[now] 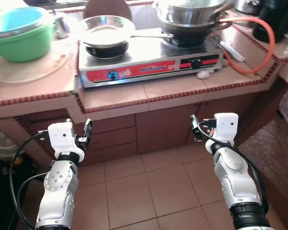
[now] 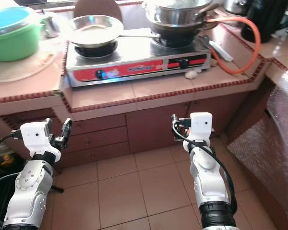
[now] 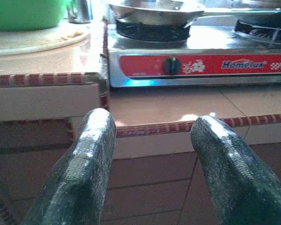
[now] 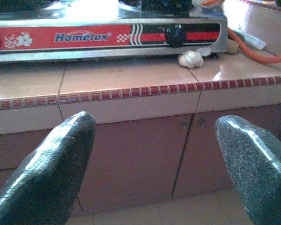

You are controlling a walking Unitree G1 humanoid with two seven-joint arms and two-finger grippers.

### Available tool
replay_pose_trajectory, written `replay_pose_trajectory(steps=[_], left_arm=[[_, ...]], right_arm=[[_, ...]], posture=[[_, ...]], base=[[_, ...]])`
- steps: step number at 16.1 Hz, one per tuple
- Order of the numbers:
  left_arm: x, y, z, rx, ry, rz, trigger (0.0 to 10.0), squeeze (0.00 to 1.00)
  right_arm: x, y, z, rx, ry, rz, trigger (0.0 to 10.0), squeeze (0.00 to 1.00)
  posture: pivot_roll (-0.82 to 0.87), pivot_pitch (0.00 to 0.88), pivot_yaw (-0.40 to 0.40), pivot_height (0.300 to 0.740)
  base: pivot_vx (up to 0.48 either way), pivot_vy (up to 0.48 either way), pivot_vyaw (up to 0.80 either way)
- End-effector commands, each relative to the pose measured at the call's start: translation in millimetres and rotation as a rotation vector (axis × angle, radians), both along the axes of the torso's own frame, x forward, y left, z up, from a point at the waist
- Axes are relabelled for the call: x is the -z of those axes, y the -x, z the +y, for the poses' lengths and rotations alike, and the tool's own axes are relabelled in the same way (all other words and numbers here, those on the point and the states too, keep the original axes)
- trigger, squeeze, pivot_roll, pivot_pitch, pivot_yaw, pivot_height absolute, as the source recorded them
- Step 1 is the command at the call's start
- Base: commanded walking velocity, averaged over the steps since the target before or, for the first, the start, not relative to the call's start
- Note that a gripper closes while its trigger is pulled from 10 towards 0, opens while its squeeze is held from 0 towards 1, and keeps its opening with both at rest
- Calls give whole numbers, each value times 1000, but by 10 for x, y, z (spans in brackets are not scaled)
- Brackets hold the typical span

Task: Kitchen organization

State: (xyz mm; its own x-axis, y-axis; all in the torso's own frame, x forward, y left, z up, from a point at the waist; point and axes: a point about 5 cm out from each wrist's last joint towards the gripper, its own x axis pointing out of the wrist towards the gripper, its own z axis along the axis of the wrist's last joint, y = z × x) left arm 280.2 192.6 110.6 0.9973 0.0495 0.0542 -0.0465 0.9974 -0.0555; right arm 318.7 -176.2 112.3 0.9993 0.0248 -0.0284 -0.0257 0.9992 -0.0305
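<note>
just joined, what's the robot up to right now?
Nothing is in hand yet. The robot faces a tiled counter with a two-burner gas stove: a frying pan on one burner, a steel pot on the other. A green basin sits to the stove's left. The left gripper and right gripper are both open and empty, held below the counter edge in front of the cabinets.

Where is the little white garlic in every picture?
Left eye view: garlic on the counter tiles, just before the stove's right front corner.
Right eye view: garlic at that same stove corner.
Left wrist view: not in it.
Right wrist view: garlic below the right black knob.
Shared landmark: the stove's red front panel.
</note>
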Motion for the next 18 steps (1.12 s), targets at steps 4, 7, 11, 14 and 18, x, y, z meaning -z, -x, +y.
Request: replay_pose_trajectory(steps=[4,7,11,14,18], left_arm=[[40,30,116,-30,-71,25,10000,0],[65,22,63,34,6,39,10000,0],[55,5,-4,98,46,39,10000,0],[32,-5,-36,120,61,30,10000,0],[23,1,-65,135,67,21,10000,0]], right_arm=[[-80,-11,33,-22,3,-24,10000,0],[-87,-1,27,-15,2,-29,10000,0],[-74,40,-24,-4,5,-24,10000,0],[-71,51,-21,2,2,-21,10000,0],[-69,68,-5,-2,-4,-19,10000,0]], posture=[[-124,75,33,740],[-131,73,35,740],[-139,80,40,740],[-143,88,46,740],[-143,98,47,740]], base=[[0,0,-788],[0,0,-788],[0,0,-788],[0,0,-788],[0,0,-788]])
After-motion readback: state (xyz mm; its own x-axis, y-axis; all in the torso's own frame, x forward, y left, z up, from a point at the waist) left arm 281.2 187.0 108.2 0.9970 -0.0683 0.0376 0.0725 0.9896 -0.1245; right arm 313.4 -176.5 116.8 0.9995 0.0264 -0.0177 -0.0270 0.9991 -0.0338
